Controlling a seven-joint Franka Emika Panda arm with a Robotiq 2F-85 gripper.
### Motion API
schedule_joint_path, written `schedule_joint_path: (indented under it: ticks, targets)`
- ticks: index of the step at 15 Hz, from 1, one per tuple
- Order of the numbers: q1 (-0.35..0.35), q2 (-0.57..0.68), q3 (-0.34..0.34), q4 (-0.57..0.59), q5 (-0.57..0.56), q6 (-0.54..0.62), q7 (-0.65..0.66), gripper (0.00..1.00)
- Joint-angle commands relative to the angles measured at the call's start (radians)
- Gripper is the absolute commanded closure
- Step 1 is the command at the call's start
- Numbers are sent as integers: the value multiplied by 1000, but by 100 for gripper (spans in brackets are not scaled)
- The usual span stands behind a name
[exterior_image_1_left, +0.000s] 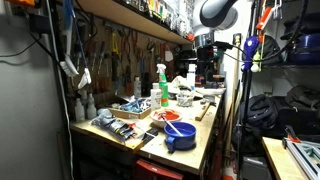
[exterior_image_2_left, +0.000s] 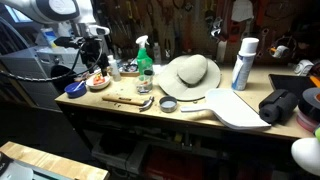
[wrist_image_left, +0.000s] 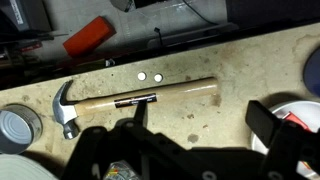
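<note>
- Cluttered workshop: a worn, stained wooden bench (wrist_image_left: 250, 60), speckled with marks, with tools hung along the back wall
- gripper (wrist_image_left: 182, 140) hangs well above the bench in both exterior views; fingers spread wide, released, nothing between them
- hammer (wrist_image_left: 120, 97) lies flat on the bench at 12 o'clock of the gripper in the wrist view: head toward 9 o'clock, handle running out toward 3 o'clock, far end tipped slightly up
- my read: approach stage, camera lined up over the hammer, no contact
- the fingers sit at 9 and 3 o'clock of the wrist view, so they close along the handle rather than across it; I'd say a grab from here calls for about a quarter turn of the wrist, then a straight drop with the handle's middle between the pads
- handle: pale smooth wood, straight, rounded section, likely slippery under hard pads
- head: dull grey steel with a curved claw, heavy end, so a mid-handle hold may tip toward 9 o'clock
- dark shape by the handle on its 6 o'clock side is the gripper's own finger
- two white dots (wrist_image_left: 149, 76) sit on the bench just at 12 o'clock of the handle; can't tell what they are
- tin can (wrist_image_left: 15, 125), shiny round lid, at 8 o'clock of the head, near
- red-orange block (wrist_image_left: 88, 35) at 11 o'clock, well apart
- white bowl (wrist_image_left: 295, 110) at 3 o'clock, past the handle's end
- beige cloth sun hat (exterior_image_2_left: 190, 72) with a wide brim, further along the bench
</note>
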Motion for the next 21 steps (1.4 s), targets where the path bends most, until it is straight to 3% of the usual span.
schedule_joint_path:
  ticks: [1, 11, 17, 20, 21]
  targets:
    - [-1, 1, 1, 1, 0, -1, -1, 0]
    - [-1, 2, 1, 1, 0, -1, 0, 0]
    - [73, -104, 22, -102, 239, 254, -18, 0]
    - [87, -98, 29, -105, 263, 390, -19, 0]
    - [79, -73, 35, -69, 233, 327, -1, 0]
